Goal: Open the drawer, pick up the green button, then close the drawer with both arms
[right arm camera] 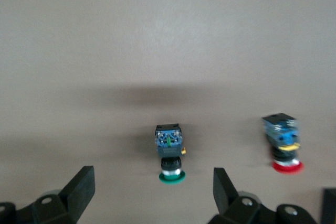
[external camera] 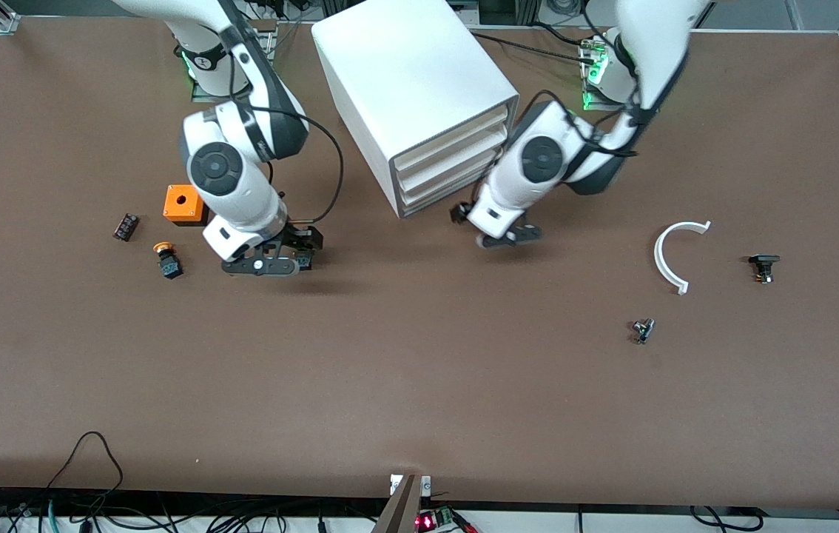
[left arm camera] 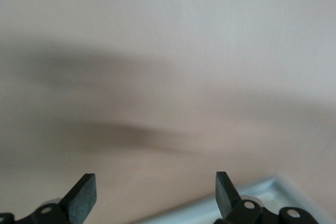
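Note:
The white cabinet [external camera: 412, 89] stands at the table's robot end, and all three drawers look shut. The lowest drawer [external camera: 443, 194] sits just above the table. My left gripper [external camera: 497, 233] is open and empty, low over the table just in front of that drawer; the left wrist view shows its gap [left arm camera: 156, 187] over bare table. The green-capped button [right arm camera: 170, 156] lies on its side on the table. My right gripper [right arm camera: 152, 182] is open above it, and in the front view the right gripper [external camera: 269, 263] hides part of it.
A red-capped button [right arm camera: 283, 148] lies beside the green one. An orange box [external camera: 183, 203], a black block [external camera: 125, 226] and an orange-capped button [external camera: 166, 260] lie by the right gripper. A white curved piece [external camera: 675, 252] and two small parts [external camera: 763, 266] [external camera: 642, 329] lie toward the left arm's end.

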Controlling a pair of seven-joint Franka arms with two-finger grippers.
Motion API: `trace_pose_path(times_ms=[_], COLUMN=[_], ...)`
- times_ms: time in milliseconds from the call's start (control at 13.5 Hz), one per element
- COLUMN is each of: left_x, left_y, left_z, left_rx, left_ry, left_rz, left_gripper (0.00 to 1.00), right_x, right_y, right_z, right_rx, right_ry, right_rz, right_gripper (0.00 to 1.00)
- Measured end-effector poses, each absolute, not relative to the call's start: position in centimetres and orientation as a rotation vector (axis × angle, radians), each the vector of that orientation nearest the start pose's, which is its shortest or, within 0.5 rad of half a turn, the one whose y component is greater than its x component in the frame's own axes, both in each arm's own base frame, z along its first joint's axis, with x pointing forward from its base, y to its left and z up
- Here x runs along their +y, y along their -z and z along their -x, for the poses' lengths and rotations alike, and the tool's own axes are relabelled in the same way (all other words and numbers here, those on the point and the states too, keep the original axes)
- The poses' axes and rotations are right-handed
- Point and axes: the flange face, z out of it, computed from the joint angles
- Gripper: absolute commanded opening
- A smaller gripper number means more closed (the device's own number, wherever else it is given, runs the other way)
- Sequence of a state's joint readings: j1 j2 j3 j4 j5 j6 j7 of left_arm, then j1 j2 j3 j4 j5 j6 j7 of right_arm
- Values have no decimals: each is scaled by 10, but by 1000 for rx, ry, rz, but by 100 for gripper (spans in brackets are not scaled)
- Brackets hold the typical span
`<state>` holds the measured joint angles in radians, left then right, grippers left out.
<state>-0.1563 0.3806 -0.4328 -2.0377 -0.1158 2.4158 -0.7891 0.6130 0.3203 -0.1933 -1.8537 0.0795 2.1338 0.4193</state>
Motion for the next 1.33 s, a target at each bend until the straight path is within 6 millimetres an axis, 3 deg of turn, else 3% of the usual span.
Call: trace_pose_path(times_ms=[148,222,443,665,960,1108,1330], left_x=[-260,-231,-160,-96,-38,-27,-24], left_y=[-337,-364,-436,-506,-582,-598,-620], left_z=[-547,-556,-555,-542,-528,-524,-519], left_rx=[-698,-723,-512,-259,-120,-96,-90], left_ry=[-56,-13,47,39,-50,-78,-102], left_rz=[3281,3263,3242,3240,3215,3168,3158], left_gripper=[100,100,100,100,100,100,100], right_x=[245,234,196,127,60,31,-9], right_y=[-407,-433,-501,-550,-577,-577,-559], right_z=[-585,-592,-608,-622,-624,-620,-611], right_rx=[116,145,247,401,408,290,111], right_ry=[-71,-92,-120,-136,-113,-135,-169], right_rz=[3154,3161,3172,3154,3141,3153,3163], right_gripper=[100,100,100,100,100,100,100])
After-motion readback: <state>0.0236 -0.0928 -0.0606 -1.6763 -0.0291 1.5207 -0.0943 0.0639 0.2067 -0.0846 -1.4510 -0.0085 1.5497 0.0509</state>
